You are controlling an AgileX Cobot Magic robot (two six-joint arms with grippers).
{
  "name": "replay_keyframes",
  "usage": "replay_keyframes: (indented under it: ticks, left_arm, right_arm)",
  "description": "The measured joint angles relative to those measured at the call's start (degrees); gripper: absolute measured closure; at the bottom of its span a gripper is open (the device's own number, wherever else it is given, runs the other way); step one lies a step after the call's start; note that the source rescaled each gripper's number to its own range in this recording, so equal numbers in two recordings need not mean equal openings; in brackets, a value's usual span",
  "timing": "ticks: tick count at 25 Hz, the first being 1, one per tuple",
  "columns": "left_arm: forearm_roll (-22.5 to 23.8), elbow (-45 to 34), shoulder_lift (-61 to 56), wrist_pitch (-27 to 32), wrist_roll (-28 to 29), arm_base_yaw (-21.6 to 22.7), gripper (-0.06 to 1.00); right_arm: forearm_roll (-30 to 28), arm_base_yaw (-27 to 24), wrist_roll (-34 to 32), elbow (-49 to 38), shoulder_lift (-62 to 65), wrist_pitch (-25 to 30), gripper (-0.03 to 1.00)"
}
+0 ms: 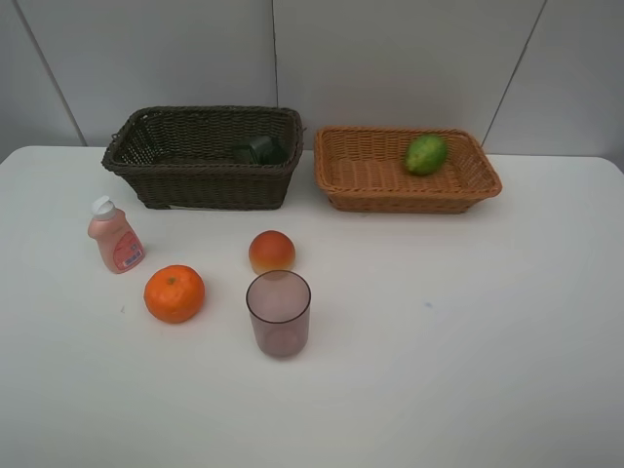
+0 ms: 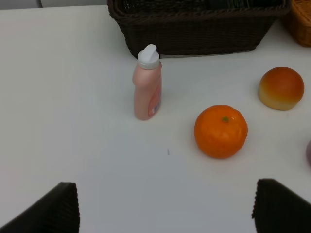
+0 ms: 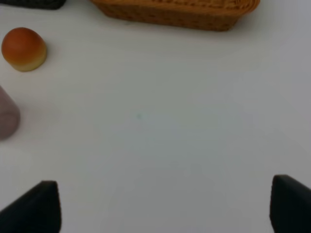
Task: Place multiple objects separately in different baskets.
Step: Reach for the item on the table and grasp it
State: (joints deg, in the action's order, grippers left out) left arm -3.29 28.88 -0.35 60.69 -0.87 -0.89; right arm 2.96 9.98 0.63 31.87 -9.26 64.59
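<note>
The dark brown basket (image 1: 156, 180) stands at the back left with the dark grey pump bottle (image 1: 260, 149) inside. The light tan basket (image 1: 356, 175) stands to its right and holds the green fruit (image 1: 426, 154). On the table are the pink white-capped bottle (image 1: 115, 236), the orange (image 1: 175, 293), the peach-like fruit (image 1: 272, 252) and the purplish cup (image 1: 279, 313). Neither arm shows in the exterior view. My left gripper (image 2: 167, 206) is open over bare table, short of the bottle (image 2: 147, 83) and the orange (image 2: 221, 131). My right gripper (image 3: 167, 206) is open and empty, with the peach-like fruit (image 3: 24, 48) far ahead to one side.
The white table (image 1: 468, 331) meets a grey panelled wall at the back. Both baskets stand near the back edge. In the right wrist view the tan basket's wall (image 3: 175, 12) and the cup's edge (image 3: 7, 119) show.
</note>
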Motion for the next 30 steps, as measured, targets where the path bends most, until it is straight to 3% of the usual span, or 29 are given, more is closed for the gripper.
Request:
replay_keyframes:
  ticks: [6, 24, 30]
  left_arm:
    - [0.0, 0.0, 0.0, 0.0, 0.0, 0.0, 0.02]
    - [0.0, 0.0, 0.0, 0.0, 0.0, 0.0, 0.02]
    - [0.0, 0.0, 0.0, 0.0, 0.0, 0.0, 0.02]
  right_arm:
    - [-0.3, 0.0, -0.6, -1.6, 0.0, -3.5, -0.03]
    - [-0.9, 1.0, -1.7, -1.8, 5.5, -3.8, -0.03]
    - [-1.8, -10.0, -2.5, -2.0, 9.4, -3.8, -0.03]
